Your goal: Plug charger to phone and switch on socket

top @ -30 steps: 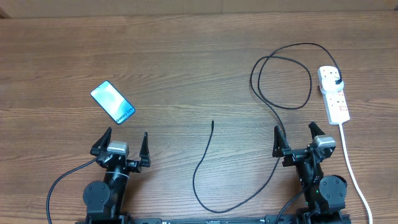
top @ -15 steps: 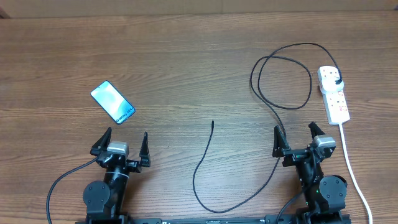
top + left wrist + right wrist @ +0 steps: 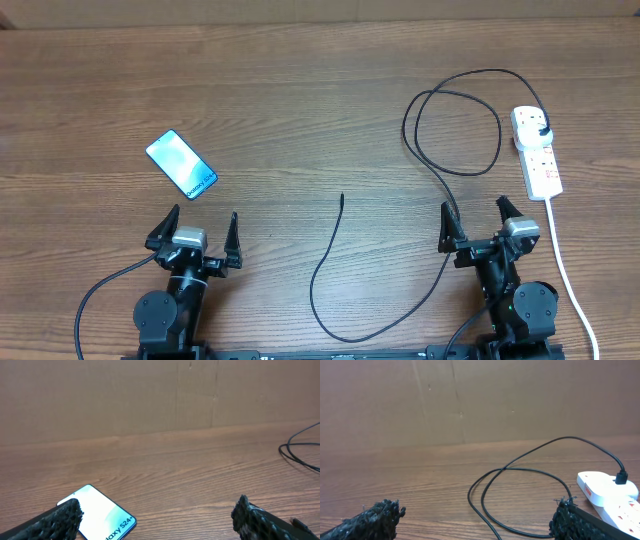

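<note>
Nothing moved — phone (image 3: 182,165), wooden table (image 3: 300,100), cardboard wall (image 3: 100,400)

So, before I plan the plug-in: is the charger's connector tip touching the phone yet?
Apart. The overhead view shows a wide stretch of table between the charger tip and the phone.

We find the phone (image 3: 181,165) flat on the worktop (image 3: 300,100), at the left, just ahead of the left gripper (image 3: 203,213); the socket (image 3: 536,151) lies far right, ahead of the right gripper (image 3: 472,205); the charger (image 3: 404,125) is plugged into the socket's far end, loops leftward, runs back past the right gripper's fingers, then curls forward, its tip near the middle.
</note>
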{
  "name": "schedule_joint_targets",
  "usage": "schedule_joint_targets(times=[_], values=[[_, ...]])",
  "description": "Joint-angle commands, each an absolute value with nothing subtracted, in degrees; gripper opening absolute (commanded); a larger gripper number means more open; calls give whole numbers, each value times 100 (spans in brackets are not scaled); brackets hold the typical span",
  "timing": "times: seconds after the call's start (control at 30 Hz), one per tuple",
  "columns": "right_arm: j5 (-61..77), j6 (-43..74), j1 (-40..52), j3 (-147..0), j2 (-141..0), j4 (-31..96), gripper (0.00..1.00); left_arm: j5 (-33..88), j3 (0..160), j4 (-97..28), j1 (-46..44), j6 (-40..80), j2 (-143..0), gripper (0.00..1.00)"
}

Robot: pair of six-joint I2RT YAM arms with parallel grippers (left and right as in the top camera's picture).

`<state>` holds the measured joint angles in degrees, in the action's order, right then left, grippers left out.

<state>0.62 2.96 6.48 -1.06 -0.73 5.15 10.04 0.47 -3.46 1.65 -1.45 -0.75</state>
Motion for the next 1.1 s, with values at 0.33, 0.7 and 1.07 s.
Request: schedule_joint_targets(times=[0.33, 0.7, 1.07], values=[[5, 272, 674, -45, -21, 484, 100, 996, 27, -360, 191, -67, -27, 99], [3, 272, 674, -45, -23, 484, 100, 1009, 47, -386, 191, 16, -27, 100], [5, 272, 674, -45, -23, 484, 100, 812, 882, -1660, 191, 268, -38, 100]])
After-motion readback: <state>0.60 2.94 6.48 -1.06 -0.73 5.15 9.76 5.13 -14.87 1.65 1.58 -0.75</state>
